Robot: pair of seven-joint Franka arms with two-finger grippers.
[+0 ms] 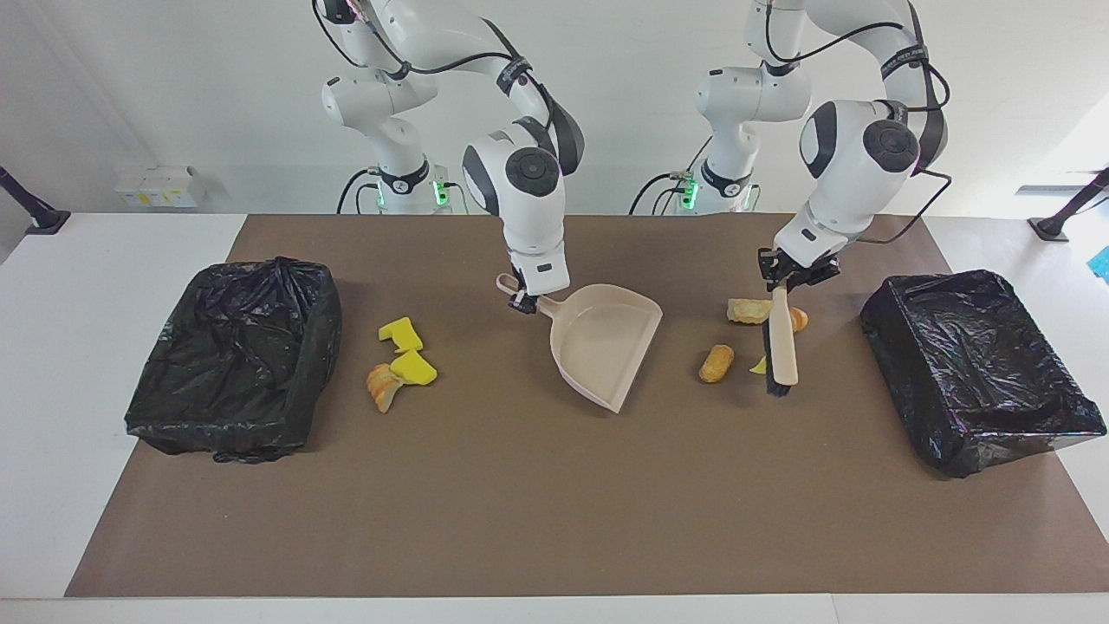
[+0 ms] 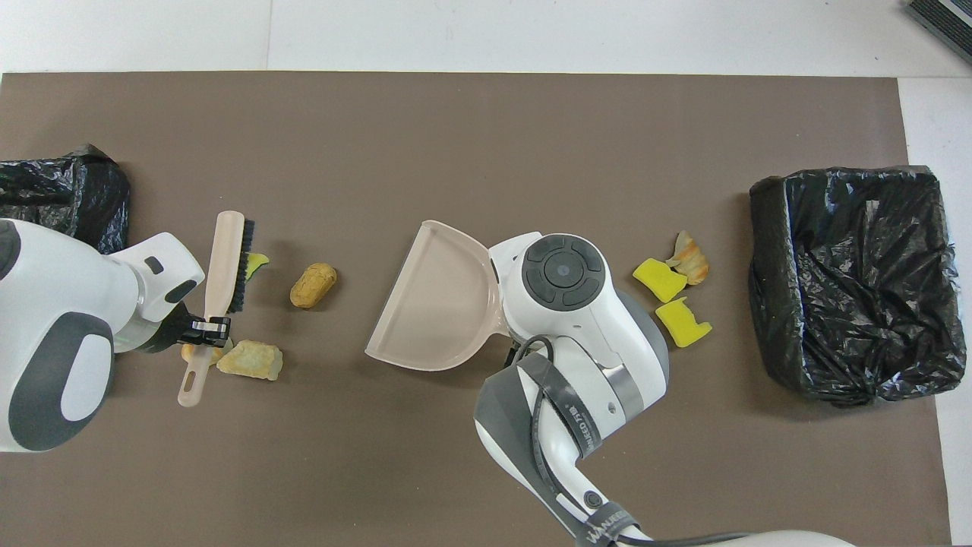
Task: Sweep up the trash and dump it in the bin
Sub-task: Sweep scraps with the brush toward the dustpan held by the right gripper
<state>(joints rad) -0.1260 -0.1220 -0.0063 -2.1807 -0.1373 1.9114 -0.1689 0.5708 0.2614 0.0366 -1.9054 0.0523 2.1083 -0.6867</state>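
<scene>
Nothing is lying in either bin yet, as far as the views are showing, so the sweeping is only beginning.

The left gripper (image 1: 782, 279) is clamping the handle of the brush (image 1: 782, 347) and is holding it over the mat (image 1: 520, 503) toward the left arm's end of the table, bristles facing the dustpan. A yellow-green sponge piece (image 2: 257, 262) is sitting right against the bristles, though whether the bristles are actually pressing on it is hard to judge. A tan lump (image 1: 716, 362) is lying between the brush and the dustpan, and two more bread-like lumps (image 2: 249, 359) are resting by the brush handle.

The right gripper (image 1: 525, 302) is clamped on the handle of the beige dustpan (image 1: 604, 347), which is standing near the middle of the mat with its open lip turning toward that trash.

Toward the right arm's end, two bright yellow sponge chunks (image 1: 405, 349) and an orange lump (image 1: 381, 386) are lying untouched beside the black-lined bin (image 1: 234, 355). The other bin (image 1: 979, 373) is sitting at the mat's edge at the left arm's end, its visible liner bare.

What is remaining, by my reading: pushing both clusters into the pan and tipping each load into a bin.
</scene>
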